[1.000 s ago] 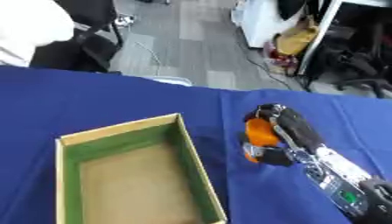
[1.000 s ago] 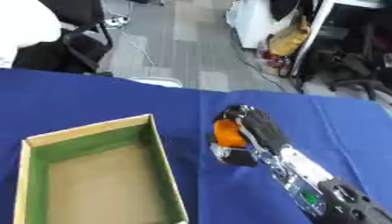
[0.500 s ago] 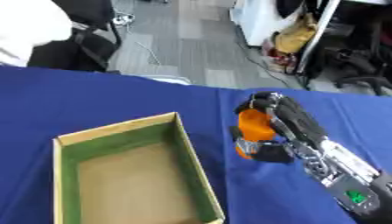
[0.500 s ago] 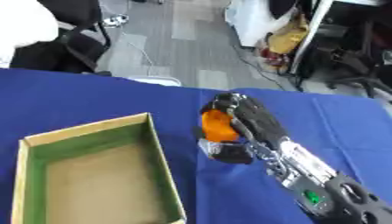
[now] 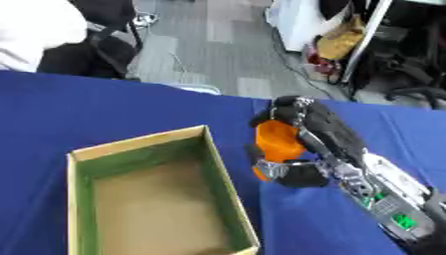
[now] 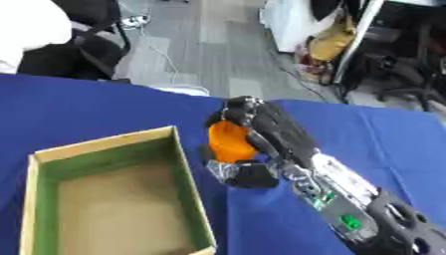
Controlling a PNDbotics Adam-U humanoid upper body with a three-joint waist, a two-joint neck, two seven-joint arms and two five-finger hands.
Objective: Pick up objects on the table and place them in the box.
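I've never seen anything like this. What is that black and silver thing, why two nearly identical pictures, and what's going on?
Both pictures come from a robot's head, one from each eye, looking down at a table covered in blue cloth. The black and silver thing is the robot's right arm, ending in a right hand with fingers and a thumb. Those are curled round an orange object, just right of an open cardboard box with green inner walls. The box looks empty. The left hand is out of sight. Beyond the table is an office floor.
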